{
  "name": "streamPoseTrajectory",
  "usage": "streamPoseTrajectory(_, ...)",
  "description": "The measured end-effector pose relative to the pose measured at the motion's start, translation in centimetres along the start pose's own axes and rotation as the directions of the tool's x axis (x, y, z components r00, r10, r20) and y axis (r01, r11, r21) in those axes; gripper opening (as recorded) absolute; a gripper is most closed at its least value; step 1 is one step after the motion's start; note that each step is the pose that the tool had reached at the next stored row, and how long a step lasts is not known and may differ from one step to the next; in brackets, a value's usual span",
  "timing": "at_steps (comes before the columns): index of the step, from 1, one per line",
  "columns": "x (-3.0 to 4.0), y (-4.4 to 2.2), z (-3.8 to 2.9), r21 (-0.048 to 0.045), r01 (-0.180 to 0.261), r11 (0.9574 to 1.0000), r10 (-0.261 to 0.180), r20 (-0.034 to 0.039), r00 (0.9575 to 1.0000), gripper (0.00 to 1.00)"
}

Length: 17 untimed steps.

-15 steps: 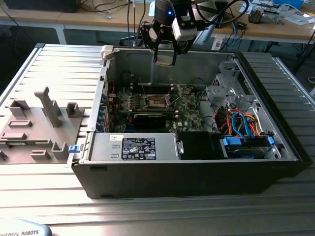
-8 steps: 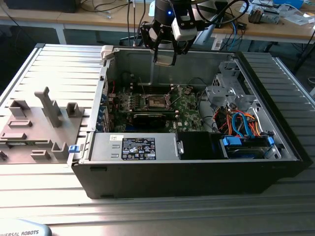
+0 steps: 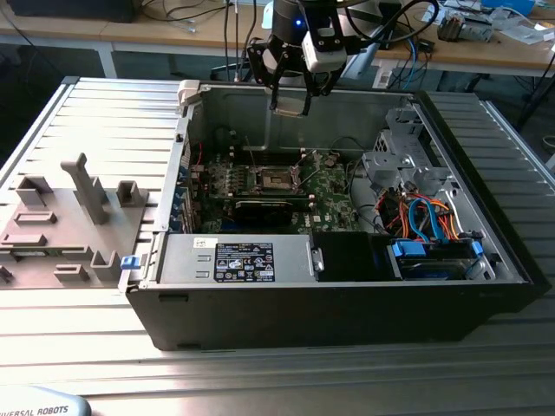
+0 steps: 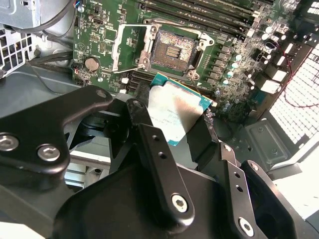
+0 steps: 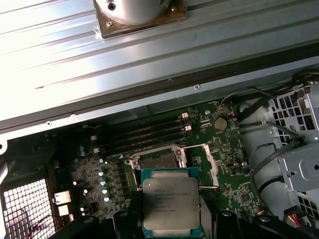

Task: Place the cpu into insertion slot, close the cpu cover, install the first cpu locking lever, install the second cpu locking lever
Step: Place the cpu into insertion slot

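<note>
My hand [image 3: 291, 106] hangs high at the far side, pointing down from my wrist [image 3: 295, 24]. Its two fingers [image 4: 149, 142] are clamped on opposite edges of the cpu [image 5: 171, 201].

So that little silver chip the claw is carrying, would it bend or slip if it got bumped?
The cpu looks like a flat plate with a metal top, so probably stiff, not floppy. Being thin and small, it is likely light. The gripper holds it only by its edges, and that smooth metal could slip if knocked.
</note>
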<state>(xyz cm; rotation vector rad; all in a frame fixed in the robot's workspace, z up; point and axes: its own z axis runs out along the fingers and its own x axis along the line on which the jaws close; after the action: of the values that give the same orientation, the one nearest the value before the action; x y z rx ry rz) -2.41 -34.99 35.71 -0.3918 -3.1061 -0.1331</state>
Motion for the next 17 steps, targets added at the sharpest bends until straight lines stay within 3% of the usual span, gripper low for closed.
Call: streamPoseTrajectory(17,0.00,0.00,0.00,-0.0005,-0.034,0.9994,0.034,0.0029,0.9994,0.54)
